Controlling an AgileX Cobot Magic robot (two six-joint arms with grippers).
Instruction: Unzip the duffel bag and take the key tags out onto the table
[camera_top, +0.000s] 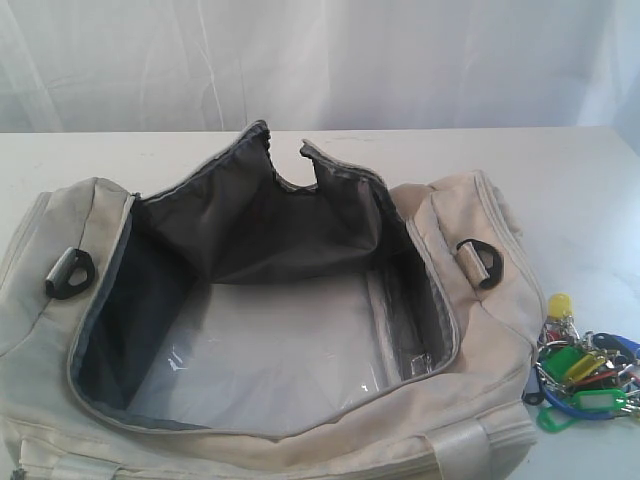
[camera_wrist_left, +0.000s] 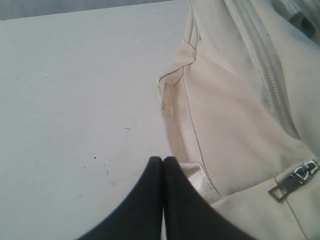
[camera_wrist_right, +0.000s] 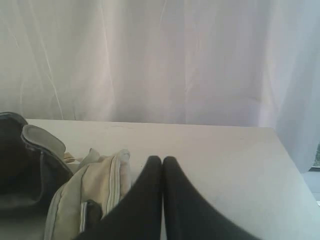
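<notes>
The left gripper (camera_wrist_left: 162, 160) was closed, its two black jaws close together at the tips, gripping nothing. The right gripper (camera_wrist_right: 162, 159) was closed the same way, dark jaws meeting at the tips, nothing held between them.

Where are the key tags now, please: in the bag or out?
Out. The key tags lie on the table beside the bag, whose open inside looks empty.
</notes>
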